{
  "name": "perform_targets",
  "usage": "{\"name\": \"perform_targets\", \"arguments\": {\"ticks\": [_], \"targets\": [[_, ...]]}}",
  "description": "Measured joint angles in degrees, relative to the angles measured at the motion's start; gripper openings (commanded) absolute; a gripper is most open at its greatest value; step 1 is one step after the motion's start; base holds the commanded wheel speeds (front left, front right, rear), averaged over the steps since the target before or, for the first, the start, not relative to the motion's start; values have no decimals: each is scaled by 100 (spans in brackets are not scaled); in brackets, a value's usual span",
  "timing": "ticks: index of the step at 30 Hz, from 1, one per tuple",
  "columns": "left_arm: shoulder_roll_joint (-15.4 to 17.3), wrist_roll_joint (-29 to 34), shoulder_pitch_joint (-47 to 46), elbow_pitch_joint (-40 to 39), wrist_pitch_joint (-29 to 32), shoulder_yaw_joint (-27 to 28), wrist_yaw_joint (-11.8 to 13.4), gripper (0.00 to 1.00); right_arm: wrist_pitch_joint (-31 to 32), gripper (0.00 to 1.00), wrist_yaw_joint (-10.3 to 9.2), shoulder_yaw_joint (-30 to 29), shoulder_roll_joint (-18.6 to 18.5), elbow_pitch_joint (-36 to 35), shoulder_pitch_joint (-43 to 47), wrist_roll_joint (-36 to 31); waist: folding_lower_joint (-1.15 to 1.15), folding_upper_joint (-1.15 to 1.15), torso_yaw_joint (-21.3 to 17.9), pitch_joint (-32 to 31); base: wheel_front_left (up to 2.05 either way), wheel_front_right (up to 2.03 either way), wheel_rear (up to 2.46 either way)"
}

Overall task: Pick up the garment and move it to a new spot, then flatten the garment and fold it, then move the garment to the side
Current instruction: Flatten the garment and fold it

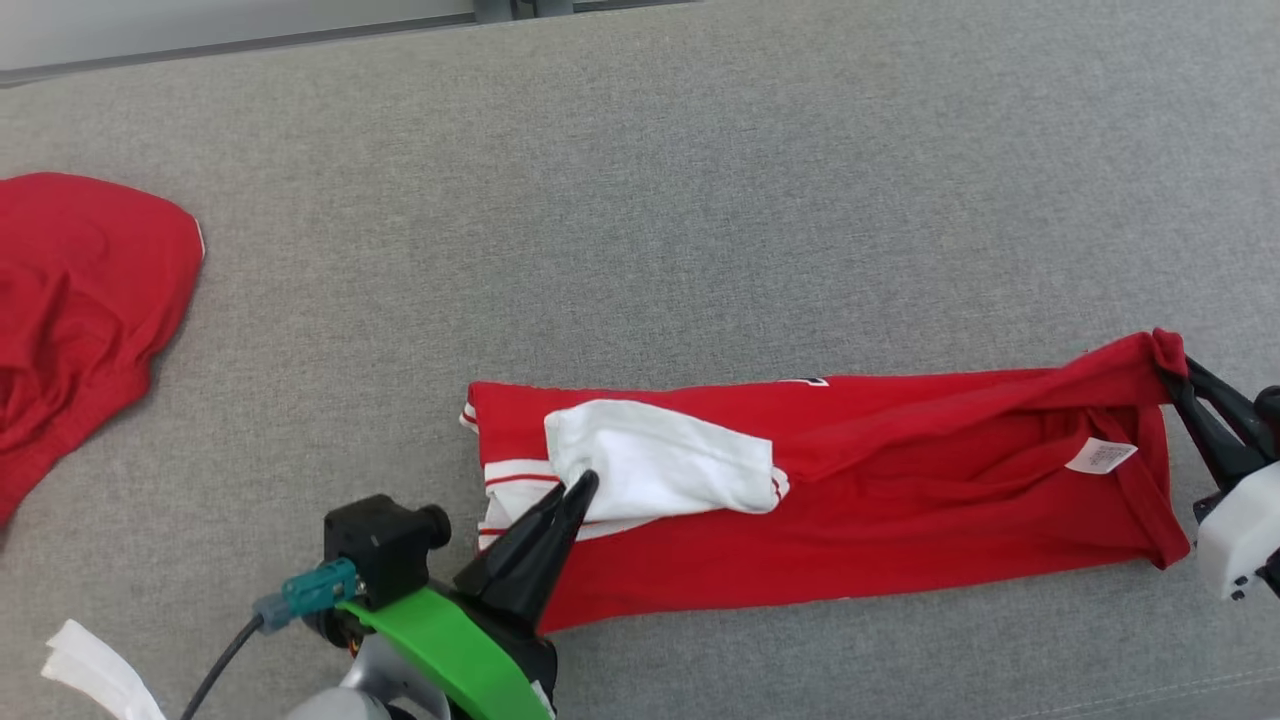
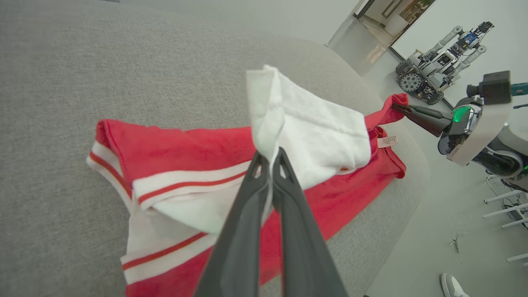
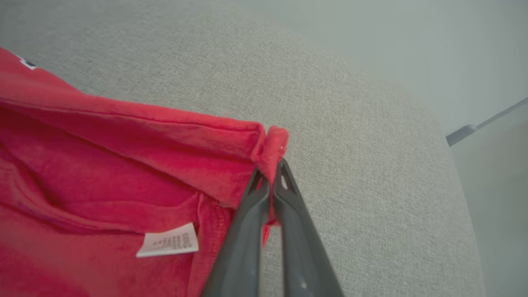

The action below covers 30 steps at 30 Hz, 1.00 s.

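Right now both pinches are thin, and that's my worry: my left gripper (image 1: 585, 482) is clamped on just the edge of the white sleeve (image 1: 660, 462), and my right gripper (image 1: 1168, 372) on the bunched hem corner (image 1: 1165, 348), so an uneven pull could slip either free or twist the fold. The red jersey (image 1: 900, 530) lies as a long band across the near part of the grey cushion (image 1: 700, 200), its care label (image 1: 1100, 456) showing near the right end. My left arm reaches in from the near left, fingers angled far-right; my right arm comes in from the right edge, fingers pointing left.
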Motion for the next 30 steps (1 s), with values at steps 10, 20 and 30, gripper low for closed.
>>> {"name": "perform_targets", "arguments": {"ticks": [10,20,30], "targets": [[-114,-254,402,274,-231,-26,-16,0,-576,0,-1,661,-624,241,-48,138,0,0,121,-143,0,0,0],[-324,-662,747,1055,-508,123,-47,100,-737,100,-1,1211,-1237,-64,258,-23,0,0,162,-405,0,0,0],[-605,-730,955,1835,-1000,356,-48,100,-421,100,-1,926,-1429,-162,902,86,0,0,66,-673,0,0,0]]}}
